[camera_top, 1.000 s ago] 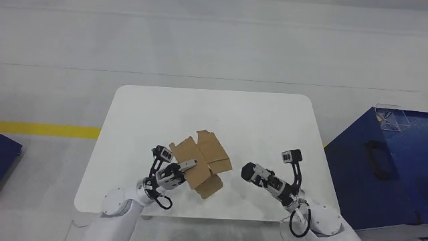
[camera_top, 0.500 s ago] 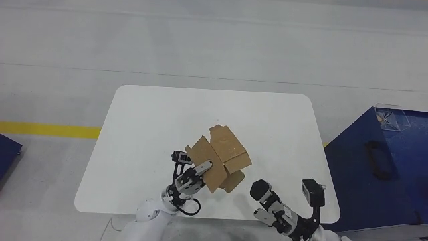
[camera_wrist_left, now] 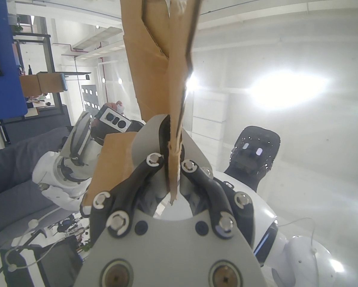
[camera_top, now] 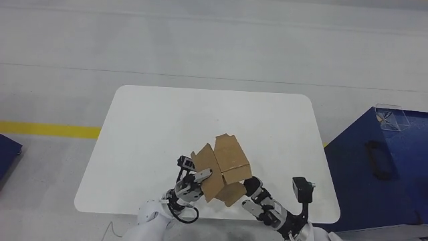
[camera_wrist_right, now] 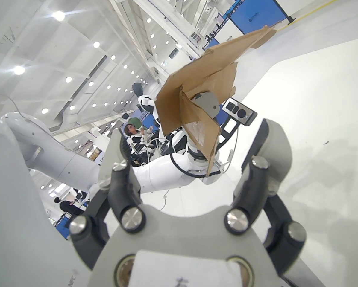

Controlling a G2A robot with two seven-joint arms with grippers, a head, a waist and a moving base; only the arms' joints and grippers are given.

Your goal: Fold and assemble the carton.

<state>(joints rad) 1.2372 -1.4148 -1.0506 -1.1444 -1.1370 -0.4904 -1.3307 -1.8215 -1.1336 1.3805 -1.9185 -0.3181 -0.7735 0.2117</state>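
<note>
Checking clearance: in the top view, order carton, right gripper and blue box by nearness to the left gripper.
1. carton, clamped in the left gripper.
2. right gripper, at the carton's far side.
3. blue box, past the table's right edge.

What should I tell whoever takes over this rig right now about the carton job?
Left gripper: shut on one panel edge of the carton, holding it lifted above the table near the robot's side.
Right gripper: open, close beside the carton, gripping nothing.
Done: carton is picked up.
Left: it is not box-shaped yet and its flaps stick out loose; fold them and close it up.
</note>
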